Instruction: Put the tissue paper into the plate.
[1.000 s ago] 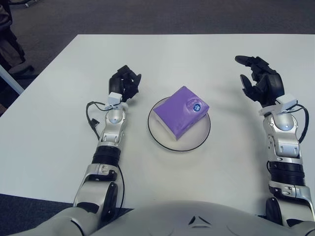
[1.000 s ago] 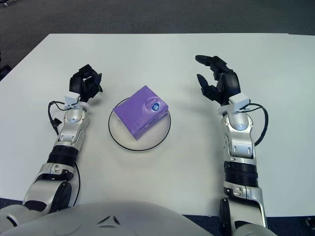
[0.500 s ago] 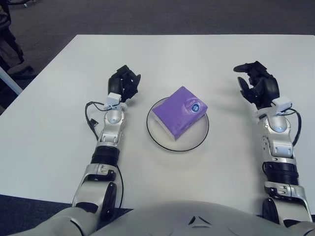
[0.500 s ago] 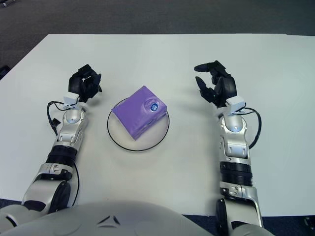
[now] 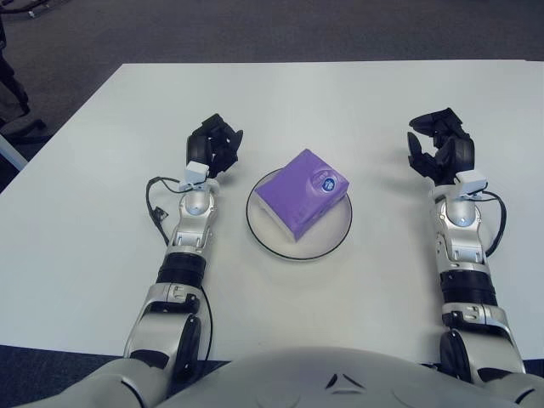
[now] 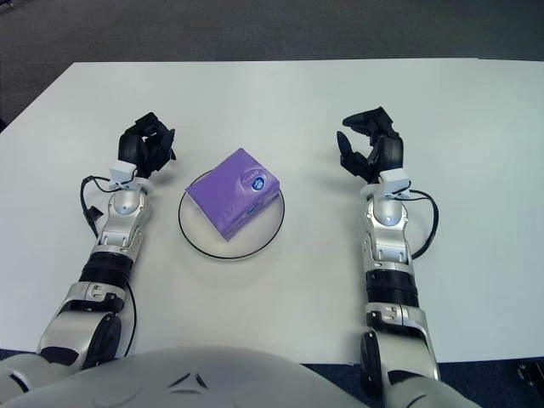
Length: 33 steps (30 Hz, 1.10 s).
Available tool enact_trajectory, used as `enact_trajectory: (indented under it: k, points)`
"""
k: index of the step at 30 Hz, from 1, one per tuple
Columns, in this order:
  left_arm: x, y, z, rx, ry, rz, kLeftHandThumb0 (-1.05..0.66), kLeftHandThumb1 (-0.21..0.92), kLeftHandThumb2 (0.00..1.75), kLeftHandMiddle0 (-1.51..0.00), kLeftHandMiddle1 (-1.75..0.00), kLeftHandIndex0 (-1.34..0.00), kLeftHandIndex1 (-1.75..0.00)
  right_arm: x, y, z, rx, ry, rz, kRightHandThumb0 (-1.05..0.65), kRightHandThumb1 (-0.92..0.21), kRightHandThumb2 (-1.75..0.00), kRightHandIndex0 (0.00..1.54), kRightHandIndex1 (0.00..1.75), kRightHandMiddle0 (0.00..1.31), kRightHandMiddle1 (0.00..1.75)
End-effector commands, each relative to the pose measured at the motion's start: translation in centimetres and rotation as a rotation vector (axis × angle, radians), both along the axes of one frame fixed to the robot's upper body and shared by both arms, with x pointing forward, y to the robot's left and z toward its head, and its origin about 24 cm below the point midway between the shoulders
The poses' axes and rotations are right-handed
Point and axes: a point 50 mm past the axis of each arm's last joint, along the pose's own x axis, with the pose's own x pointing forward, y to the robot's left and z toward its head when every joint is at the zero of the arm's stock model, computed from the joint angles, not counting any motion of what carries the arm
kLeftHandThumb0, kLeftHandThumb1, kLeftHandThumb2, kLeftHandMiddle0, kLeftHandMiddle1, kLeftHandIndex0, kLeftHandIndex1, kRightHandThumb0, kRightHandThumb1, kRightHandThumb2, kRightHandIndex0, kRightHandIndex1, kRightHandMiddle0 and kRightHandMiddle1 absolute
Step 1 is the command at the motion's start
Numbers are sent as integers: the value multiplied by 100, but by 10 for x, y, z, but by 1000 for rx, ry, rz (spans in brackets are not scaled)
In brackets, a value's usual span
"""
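A purple tissue pack (image 5: 303, 191) with a round blue mark on top lies in the white, dark-rimmed plate (image 5: 334, 236) at the table's middle. My right hand (image 5: 439, 146) is to the right of the plate, well apart from it, its fingers loosely spread and holding nothing. My left hand (image 5: 213, 144) shows to the left of the plate, fingers curled with nothing in them.
The white table (image 5: 306, 93) extends all around the plate. A black cable (image 5: 156, 204) loops beside my left forearm. Dark floor lies beyond the table's far edge.
My right hand has drawn back and lowered toward my body, its forearm straightening. The view has shifted slightly. The tissue pack, the plate and the left hand stay put.
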Motion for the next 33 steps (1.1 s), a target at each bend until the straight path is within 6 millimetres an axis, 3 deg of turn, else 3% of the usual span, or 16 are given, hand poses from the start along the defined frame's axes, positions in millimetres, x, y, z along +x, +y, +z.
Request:
enact_trajectory:
  k: [1,6,16,26,33]
  points:
    - [-32,-4,-60,-53,216,26,-34,92,35,-101,-175,-91,-175,-13,14,-48,140,88,2,-1,-42,-117,50,174,41,167]
    - [-32,-4,-60,-53,217,27,-34,92,35,-101,-175,-91,-175,-13,16,-54,219,81,46,0,-51,-109,45,174,29,174]
    - [-32,-3,-60,-53,215,26,-34,92,35,-101,-175,-91,-175,-12,19,-67,214,139,72,0,-43,-118,51,175,35,170]
    - [-32,-4,-60,-51,213,22,-34,92,35,-101,-175,-91,-175,-11,19,-74,205,228,86,0,-43,-118,51,175,34,171]
    - [-32,-4,-60,-51,212,21,-34,92,35,-101,-175,-91,-175,-8,19,-80,250,411,131,0,-48,-113,47,175,29,174]
